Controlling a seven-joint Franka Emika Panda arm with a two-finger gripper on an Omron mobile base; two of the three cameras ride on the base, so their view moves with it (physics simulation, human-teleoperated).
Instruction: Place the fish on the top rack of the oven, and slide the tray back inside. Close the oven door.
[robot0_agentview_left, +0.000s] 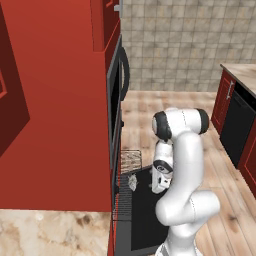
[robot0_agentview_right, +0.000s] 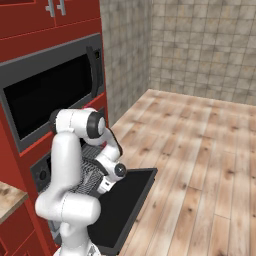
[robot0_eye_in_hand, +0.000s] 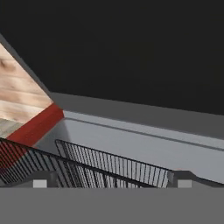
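Fish (robot0_agentview_left: 132, 182), one only, small and silvery grey, lies on the top rack (robot0_agentview_left: 125, 197), a single grid of thin dark wires pulled out of the oven (robot0_agentview_left: 114, 150) above the lowered oven door (robot0_agentview_left: 147, 215). It sits near the rack's outer edge, towards the far half of the rack as the left base view shows it. Its long axis seems to run roughly along that outer edge, but it is too small to tell which end is the head.

One white arm rises beside the door, bends at a dark elbow high above it, then drops its forearm down so the gripper (robot0_agentview_left: 156, 189) hangs just beside the fish, over the black face of the door. In the right base view the wrist (robot0_agentview_right: 119, 171) sits at the near edge of the pulled-out rack (robot0_agentview_right: 87, 177), with the open door (robot0_agentview_right: 125, 205) slanting out over the wooden floor (robot0_agentview_right: 200, 165).

In the hand view the two light grey fingertips (robot0_eye_in_hand: 41, 180) stand wide apart with nothing between them, so the gripper is released. Beyond them run the rack's (robot0_eye_in_hand: 109, 166) parallel bars and the grey rim of the door (robot0_eye_in_hand: 144, 140).

A second black glass front with a bowed handle (robot0_agentview_left: 125, 72) sits above the oven.
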